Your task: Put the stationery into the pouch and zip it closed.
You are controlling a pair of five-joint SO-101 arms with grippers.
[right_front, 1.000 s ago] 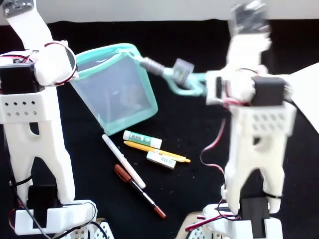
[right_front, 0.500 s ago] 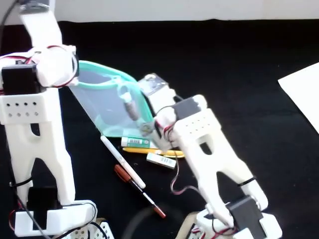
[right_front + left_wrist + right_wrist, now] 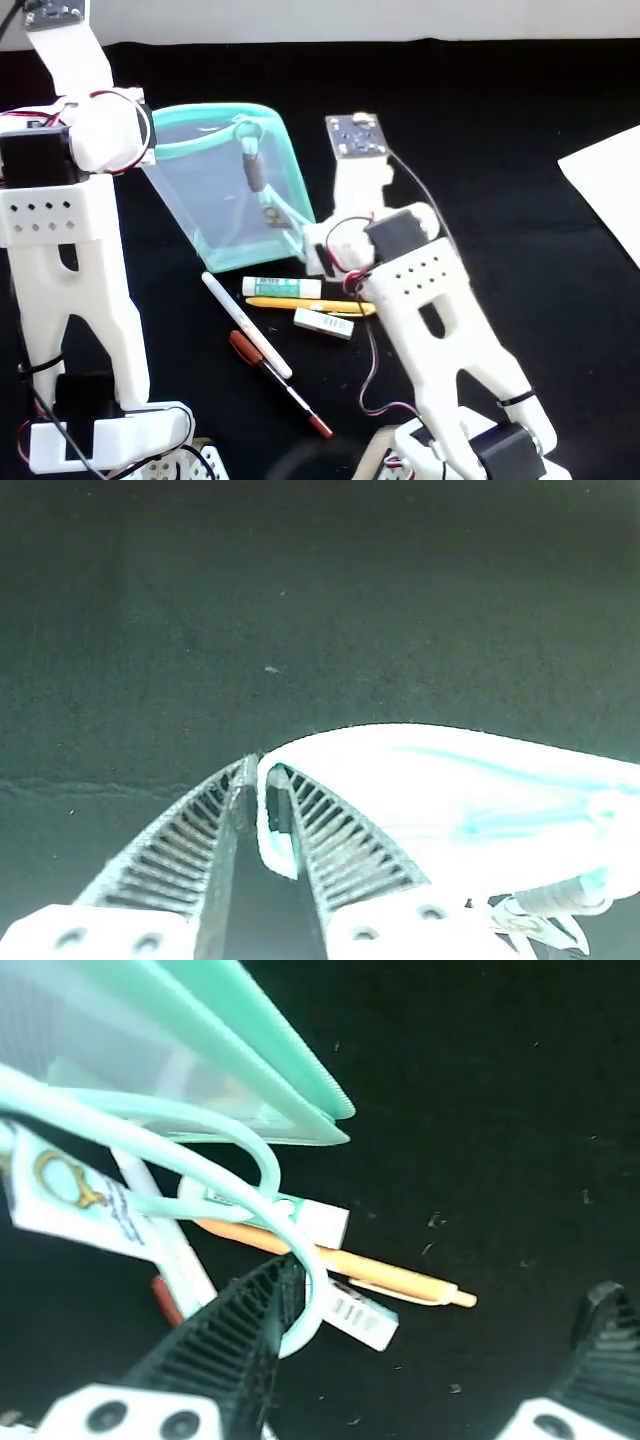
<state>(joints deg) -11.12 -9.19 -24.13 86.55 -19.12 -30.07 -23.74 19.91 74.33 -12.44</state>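
The left gripper (image 3: 262, 770) is closed tight on the rim of the mint-green pouch (image 3: 450, 790), with the thin edge pinched between its 2 ribbed fingers. In the high view the pouch (image 3: 225, 190) hangs tilted from that grip beside the left arm. Its translucent face is turned toward the camera, and its lower edge is just beside the stationery on the black table (image 3: 520, 120). A dark zip pull (image 3: 252, 168) dangles against the face of the pouch. The right gripper (image 3: 445, 1285) stands wide open and clamps nothing. The pouch's pale loop strap (image 3: 268, 1165) curls around the tip of 1 finger (image 3: 245, 1325), while the other finger is well apart from it. A white tag (image 3: 70, 1200) hangs on the same strap. There are 5 pieces of stationery on the table outside the pouch. The white-and-green tube (image 3: 283, 287) lies nearest the pouch, and the orange pen (image 3: 310, 305) lies alongside it. Just below that is the small white stick (image 3: 322, 323), and further toward the left arm is the white pen (image 3: 245, 322). The red-brown pen (image 3: 275, 378) is nearest the arm bases. A white sheet of paper (image 3: 610, 190) pokes in at the far right edge.
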